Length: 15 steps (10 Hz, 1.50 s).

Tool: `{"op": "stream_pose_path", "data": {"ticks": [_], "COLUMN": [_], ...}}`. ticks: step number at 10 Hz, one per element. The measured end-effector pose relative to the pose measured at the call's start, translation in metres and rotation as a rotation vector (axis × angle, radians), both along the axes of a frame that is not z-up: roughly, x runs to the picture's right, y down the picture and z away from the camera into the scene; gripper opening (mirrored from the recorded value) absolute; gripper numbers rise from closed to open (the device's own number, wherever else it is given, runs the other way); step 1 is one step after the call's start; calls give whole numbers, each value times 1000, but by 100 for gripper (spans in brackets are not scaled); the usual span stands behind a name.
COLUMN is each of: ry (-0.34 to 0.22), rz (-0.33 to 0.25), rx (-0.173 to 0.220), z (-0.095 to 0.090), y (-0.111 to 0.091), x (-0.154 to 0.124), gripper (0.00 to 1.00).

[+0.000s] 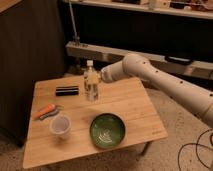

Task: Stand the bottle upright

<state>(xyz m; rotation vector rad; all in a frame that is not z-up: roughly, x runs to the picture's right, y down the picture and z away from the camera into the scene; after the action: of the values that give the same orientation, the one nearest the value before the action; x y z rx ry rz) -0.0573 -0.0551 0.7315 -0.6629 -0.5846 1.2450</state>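
Your bottle (90,83) has a faint label on its body, but the print is too blurred to read. No other writing on the table (131,106) is legible.

Your gripper (99,76) sits at the bottle's right side, level with its upper body and just below the pale cap. It is right up against the bottle. You cannot tell how far open or closed it is, or whether it has hold of the bottle or only touches it. The arm (167,84) reaches in from the right, above the table's far right corner.

The bottle is upright, cap on top, seen against the back middle of the table. Whether its base rests on the tabletop is unclear.

1 flat black object (67,90) lies just left of the bottle, apart from it. 1 orange-handled tool (44,110) lies near the left edge. 1 translucent cup (60,126) stands upright in front of the tool. 1 green bowl (107,130) sits near the front edge, right of the cup and well in front of the bottle.
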Motion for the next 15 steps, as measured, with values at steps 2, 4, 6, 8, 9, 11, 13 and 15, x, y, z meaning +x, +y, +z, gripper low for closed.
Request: {"op": "stream_pose_path", "data": {"ticks": [2, 4, 6, 8, 9, 11, 13, 15], "ry": [152, 147, 25, -62, -87, -156, -219, -278], "rz": [15, -17, -25, -41, -55, -82, -94, -108], "rx": [54, 141, 165, 173, 175, 167, 169, 201], "z": [3, 5, 10, 15, 18, 26, 33, 36], "y": [2, 4, 3, 3, 3, 3, 2, 0], "x": [-7, -7, 0, 2, 3, 4, 6, 6], "gripper": [0, 0, 0, 0, 0, 0, 0, 0]}}
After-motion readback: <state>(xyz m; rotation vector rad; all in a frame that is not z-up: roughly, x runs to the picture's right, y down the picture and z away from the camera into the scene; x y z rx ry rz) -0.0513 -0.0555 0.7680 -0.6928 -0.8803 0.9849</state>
